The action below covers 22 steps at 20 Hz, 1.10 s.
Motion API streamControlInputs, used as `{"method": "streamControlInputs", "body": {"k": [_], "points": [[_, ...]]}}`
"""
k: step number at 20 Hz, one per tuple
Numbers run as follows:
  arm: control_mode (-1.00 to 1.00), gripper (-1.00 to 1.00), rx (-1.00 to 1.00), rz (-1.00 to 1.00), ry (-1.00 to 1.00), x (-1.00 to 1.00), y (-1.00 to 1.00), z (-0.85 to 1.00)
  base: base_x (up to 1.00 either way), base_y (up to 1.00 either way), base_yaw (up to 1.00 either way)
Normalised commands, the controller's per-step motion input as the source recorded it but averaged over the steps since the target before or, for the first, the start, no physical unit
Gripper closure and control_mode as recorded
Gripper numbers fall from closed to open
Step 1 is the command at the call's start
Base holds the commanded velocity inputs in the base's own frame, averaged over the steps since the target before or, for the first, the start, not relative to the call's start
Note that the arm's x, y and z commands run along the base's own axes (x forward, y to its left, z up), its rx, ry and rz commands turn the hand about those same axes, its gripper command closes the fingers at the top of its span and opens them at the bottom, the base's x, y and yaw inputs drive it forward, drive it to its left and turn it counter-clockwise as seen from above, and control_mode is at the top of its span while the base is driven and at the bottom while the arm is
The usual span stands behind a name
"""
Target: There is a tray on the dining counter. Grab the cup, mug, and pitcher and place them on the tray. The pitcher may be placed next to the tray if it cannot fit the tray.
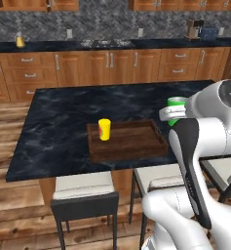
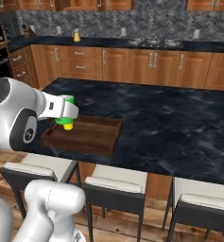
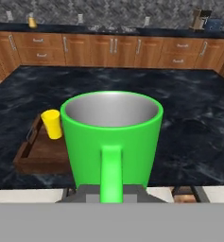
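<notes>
The gripper (image 3: 111, 191) is clamped on the handle of the green mug (image 3: 112, 137), which it holds upright above the near edge of the dining counter (image 1: 63, 127); in the hand view the mug's loop handle runs straight down toward the camera and the grey inside of the mug is open to the top. From the left base view the mug (image 1: 175, 108) sits at the right end of the tray (image 1: 131, 144), half covered by the white wrist, and whether it hangs over the tray's right rim or just outside it cannot be told; from the right base view the mug (image 2: 65, 118) sits over the tray's left near corner (the two views look from the same side, one from the left and one from the right). The cup (image 1: 105, 129) stands upright inside the tray at its far left corner, close to both rims, and most of the tray floor to its right lies bare. The tray itself lies near the counter's front edge, with a wide stretch of black marble open behind it and to either side. Stools (image 1: 85, 195) stand tucked under the front edge. The pitcher (image 1: 20, 42) is small and blurred on the long back counter (image 1: 136, 45), well apart from the island, near that counter's left end. The fingertips are hidden behind the mug's handle, and in the right base view the cup (image 2: 68, 126) shows as just a yellow sliver under the mug.
</notes>
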Motion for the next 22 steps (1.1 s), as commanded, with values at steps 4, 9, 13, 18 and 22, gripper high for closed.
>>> {"method": "streamControlInputs", "body": {"k": [4,9,13,18,22], "points": [[1.00,1.00,0.00,0.00,0.00,0.00,0.00,0.00,0.51,0.00,0.02],[1.00,1.00,0.00,0.00,0.00,0.00,0.00,0.00,0.50,0.00,0.02],[1.00,1.00,0.00,0.00,0.00,0.00,0.00,0.00,0.28,0.00,0.00],[-1.00,1.00,0.00,0.00,0.00,0.00,0.00,0.00,0.00,0.00,0.00],[-1.00,1.00,0.01,0.01,-0.01,0.04,-0.03,-0.17,0.00,0.00,0.00]]}}
